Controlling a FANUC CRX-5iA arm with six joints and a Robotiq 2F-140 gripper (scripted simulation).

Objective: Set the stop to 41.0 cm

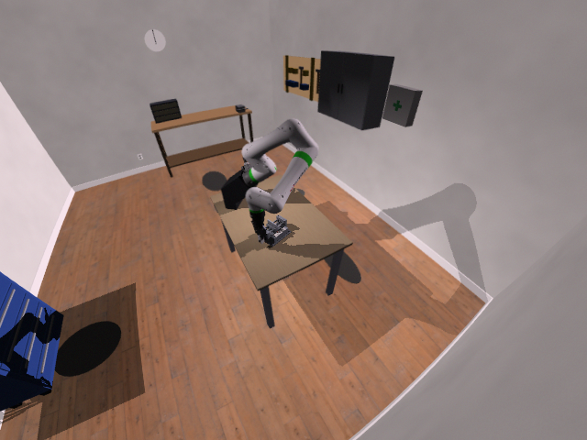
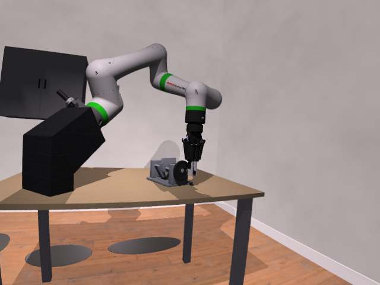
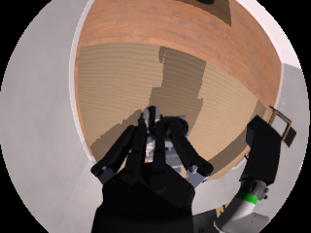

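Observation:
A grey stop device (image 1: 281,225) (image 2: 171,175) (image 3: 176,159) stands on the wooden table (image 1: 280,273) (image 2: 122,191) (image 3: 121,73). Its black handwheel (image 2: 179,173) (image 3: 179,124) stands upright at the end of the device, with a light hub in the middle. My gripper (image 1: 261,238) (image 2: 192,171) (image 3: 153,111) points down in front of the wheel's face, its fingertips close together at the rim side, right of the hub in the exterior view. It is shut on the handwheel's handle, which the fingertips mostly hide. The stop's position and any scale are too small to read.
The black robot base (image 1: 233,192) (image 2: 46,162) stands at the table's other end. A dark wall cabinet (image 1: 350,90) (image 2: 24,82) hangs behind. A workbench (image 1: 201,116) and a blue drawer cabinet (image 1: 16,302) stand away from the table.

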